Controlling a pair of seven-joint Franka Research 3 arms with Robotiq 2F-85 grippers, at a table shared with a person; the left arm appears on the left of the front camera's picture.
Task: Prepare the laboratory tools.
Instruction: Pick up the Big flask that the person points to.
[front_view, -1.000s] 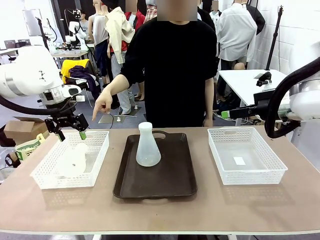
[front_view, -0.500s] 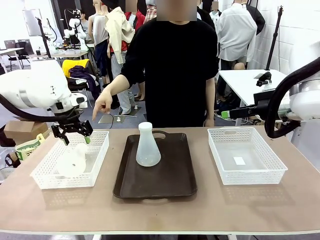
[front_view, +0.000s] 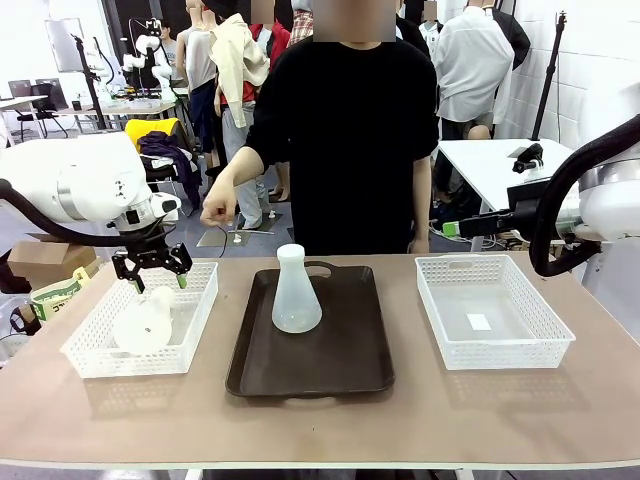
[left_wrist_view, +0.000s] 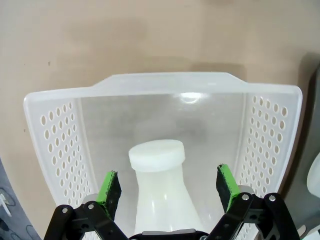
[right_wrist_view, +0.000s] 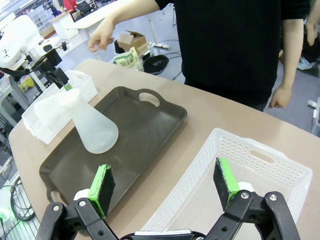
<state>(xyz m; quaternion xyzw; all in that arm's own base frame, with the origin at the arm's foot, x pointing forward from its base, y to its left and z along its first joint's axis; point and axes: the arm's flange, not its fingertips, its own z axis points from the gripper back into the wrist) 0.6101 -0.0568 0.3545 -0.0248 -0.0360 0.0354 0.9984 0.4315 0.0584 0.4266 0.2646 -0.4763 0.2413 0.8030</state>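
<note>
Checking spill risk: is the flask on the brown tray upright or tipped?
Upright: the flask stands on its wide base on the tray, neck up.

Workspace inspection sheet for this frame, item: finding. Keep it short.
Surface: tan table, carrying a tray and two baskets.
Job's things: one flask upright on the dark tray; second flask lying in the left basket.
Clutter: small white slip in the right basket.
Grippers: left gripper open, pads either side of the lying flask's neck, not touching; right gripper open, holding nothing.
Cables: black hoses along the arms, off the table.
Surroundings: person at the far side, one hand raised; other people and tables behind.
</note>
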